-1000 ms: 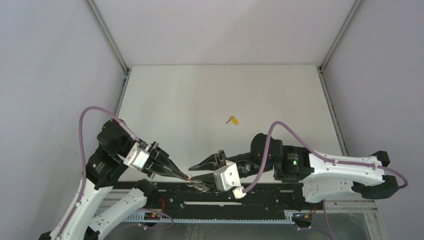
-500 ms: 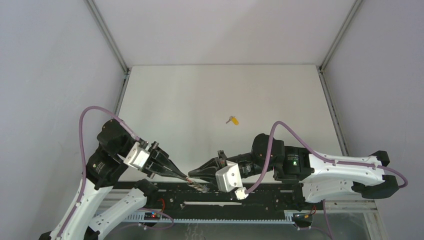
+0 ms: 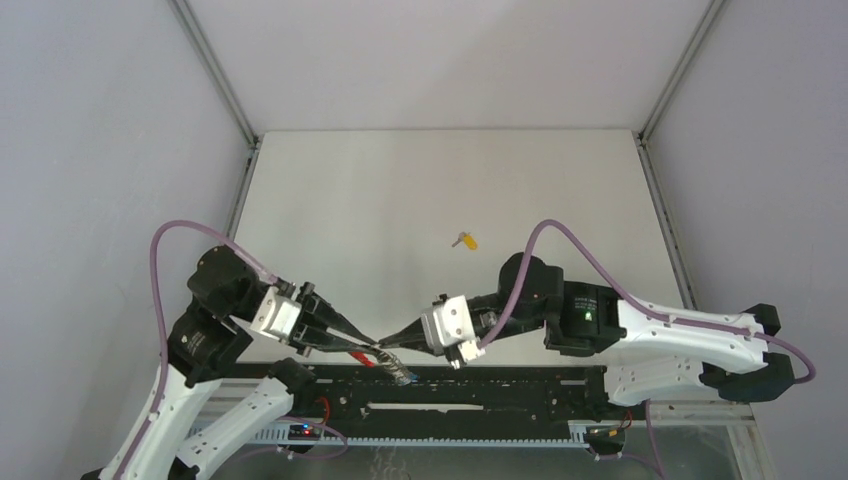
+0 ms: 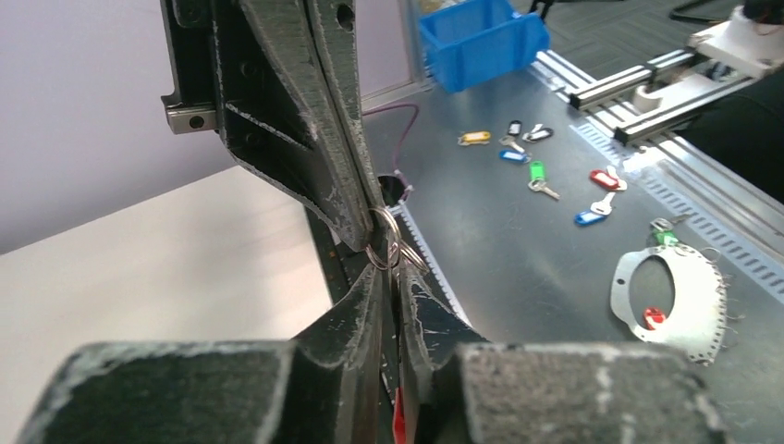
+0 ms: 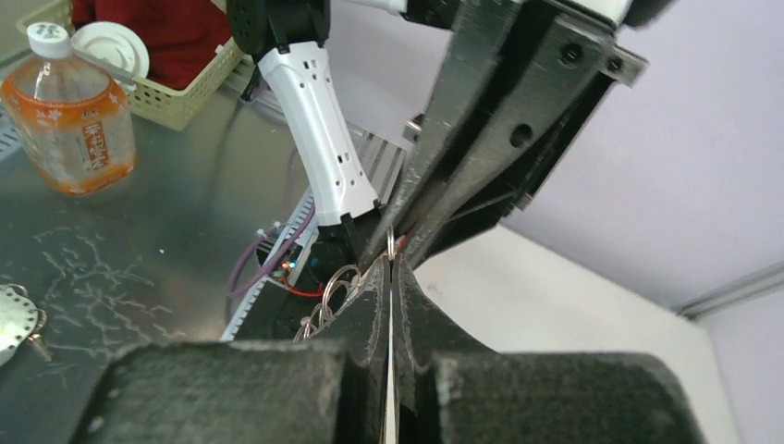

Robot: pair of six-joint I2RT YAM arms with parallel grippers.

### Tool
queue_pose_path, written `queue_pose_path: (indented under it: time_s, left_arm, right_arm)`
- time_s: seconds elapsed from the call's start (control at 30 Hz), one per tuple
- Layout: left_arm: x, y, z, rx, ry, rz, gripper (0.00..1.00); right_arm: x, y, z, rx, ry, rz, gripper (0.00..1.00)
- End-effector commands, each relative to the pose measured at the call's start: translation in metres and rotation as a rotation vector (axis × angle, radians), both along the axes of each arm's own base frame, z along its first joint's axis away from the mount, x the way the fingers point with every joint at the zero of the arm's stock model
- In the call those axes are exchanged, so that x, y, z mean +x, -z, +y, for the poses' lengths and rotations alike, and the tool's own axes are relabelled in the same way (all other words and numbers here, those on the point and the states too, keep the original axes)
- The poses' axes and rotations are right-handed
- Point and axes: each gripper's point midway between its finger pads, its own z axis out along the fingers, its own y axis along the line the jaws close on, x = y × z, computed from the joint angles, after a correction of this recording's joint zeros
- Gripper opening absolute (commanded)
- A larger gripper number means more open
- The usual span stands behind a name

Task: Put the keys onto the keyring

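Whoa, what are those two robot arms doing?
Both arms meet at the near edge of the table, sharing the keyring. The right claw is shut on its metal ring, and the left claw has its fingertips at the ring too. The yellow key lies alone farther out on the table, not on the ring yet.

Left arm (image 3: 215, 300) and right arm (image 3: 650, 330) lean inward, fingertips (image 3: 343, 341) meeting; right fingers (image 5: 370, 314) clamped.

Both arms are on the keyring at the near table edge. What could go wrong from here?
1. The right fingers pinch only thin wire; the keyring could twist or slip out.
2. It seems to hang over the base rail; a drop may land there.
3. The yellow key lies far off, unheld.
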Motion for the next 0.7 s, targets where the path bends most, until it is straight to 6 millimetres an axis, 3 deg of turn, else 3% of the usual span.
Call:
queue_pose_path:
  time_s: [0.0,0.17,0.27,0.5,0.67]
  left_arm:
    - [0.025,0.004,-0.005,-0.020,-0.159,-0.049,0.18]
    - [0.034,0.011,-0.002,0.001,-0.248,-0.056,0.46]
    - [0.036,0.019,0.003,0.029,-0.291,-0.089,0.53]
    - [0.051,0.036,0.017,0.082,-0.442,-0.144,0.53]
    - [0.047,0.040,0.024,0.082,-0.477,-0.151,0.41]
  right_arm:
    - [0.009,0.009,0.001,-0.092,0.033,0.242,0.00]
    - [0.015,0.030,0.008,-0.146,0.075,0.352,0.00]
    - [0.023,0.040,0.010,-0.169,0.134,0.403,0.00]
    - [0.040,0.040,0.008,-0.129,0.237,0.440,0.00]
    - [0.034,0.036,0.009,-0.003,0.198,0.464,0.00]
